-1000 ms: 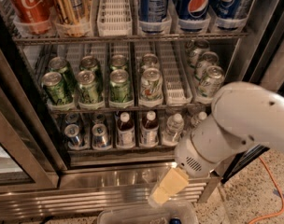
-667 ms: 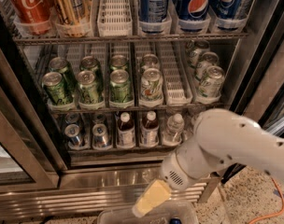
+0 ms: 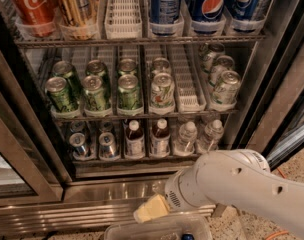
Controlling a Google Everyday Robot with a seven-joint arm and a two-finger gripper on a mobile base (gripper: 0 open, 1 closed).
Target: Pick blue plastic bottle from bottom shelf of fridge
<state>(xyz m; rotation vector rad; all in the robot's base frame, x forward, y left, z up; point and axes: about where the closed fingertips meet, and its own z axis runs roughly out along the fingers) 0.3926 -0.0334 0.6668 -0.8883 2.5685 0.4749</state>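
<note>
The fridge (image 3: pixel 272 79) stands open in front of me. On its bottom shelf (image 3: pixel 142 158), two small plastic bottles with dark brown liquid, white caps and pale labels stand side by side, one (image 3: pixel 134 140) left of the other (image 3: pixel 160 137). My gripper (image 3: pixel 151 209) is low in the view, in front of the steel base and below these bottles, apart from them. Its white body and pale yellow tip show. The white arm (image 3: pixel 242 189) reaches in from the lower right.
Two silver-blue cans (image 3: pixel 93 145) stand left of the brown bottles, and two clear water bottles (image 3: pixel 197 136) stand right. Green cans (image 3: pixel 94 91) fill the shelf above. Cola cans sit on the top shelf. A clear plastic container (image 3: pixel 157 228) lies below the gripper.
The arm has swung left and lower across the bottom of the view, and the gripper's tip has moved left with it. The drinks in the fridge have not moved.
</note>
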